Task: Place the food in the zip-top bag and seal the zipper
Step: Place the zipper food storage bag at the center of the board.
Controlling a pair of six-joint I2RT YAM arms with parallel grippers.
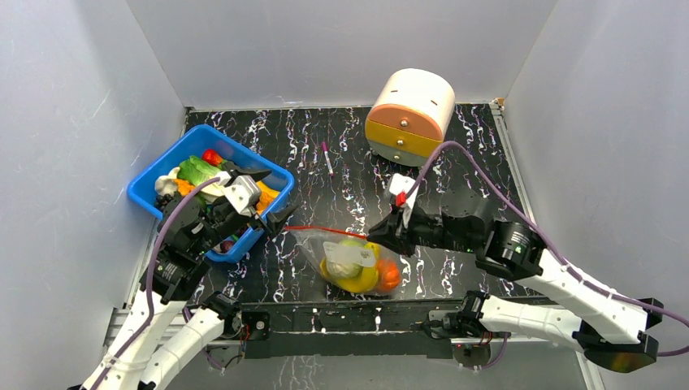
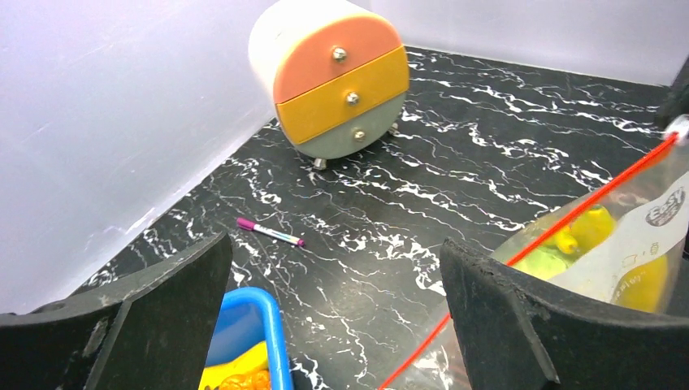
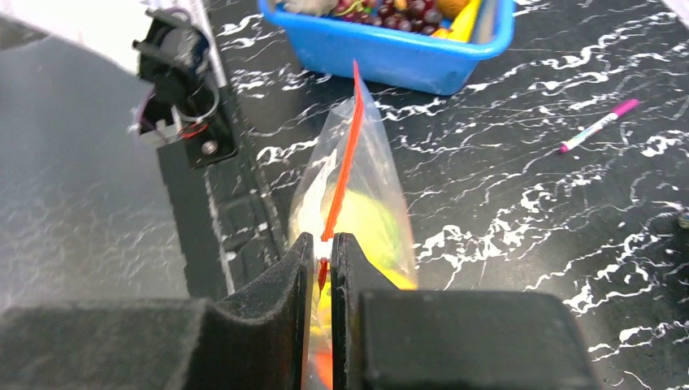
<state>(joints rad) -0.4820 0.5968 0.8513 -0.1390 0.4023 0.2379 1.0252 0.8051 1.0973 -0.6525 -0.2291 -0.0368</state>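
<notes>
My left hand [image 1: 273, 197] sits left of centre in the overhead view, its fingers spread wide apart with nothing between them, at the near right corner of the blue bin [image 1: 153, 192]. The zipper [image 1: 323, 230] begins close beside its lower finger. I cannot tell whether they touch. The zipper is a thin red-orange line running across the middle of the frame to my right hand [image 1: 382, 237]. That hand is pinched together on the strip's other end. In the right wrist view its two fingers [image 3: 276, 284] squeeze the small white slider on the red line.

The zip-top bag [image 1: 345, 258] sags below the strip onto the tabletop [image 1: 463, 162] at lower centre, with yellow and orange food [image 1: 366, 278] inside and a white label on its face. More toy pieces lie in the bin at the left: a green cabbage [image 1: 195, 170], a red round fruit [image 1: 211, 156] and dark grapes [image 3: 398, 10]. A round drawer unit [image 1: 410, 114] stands at upper centre, and a pink pen [image 1: 327, 158] lies left of it.
</notes>
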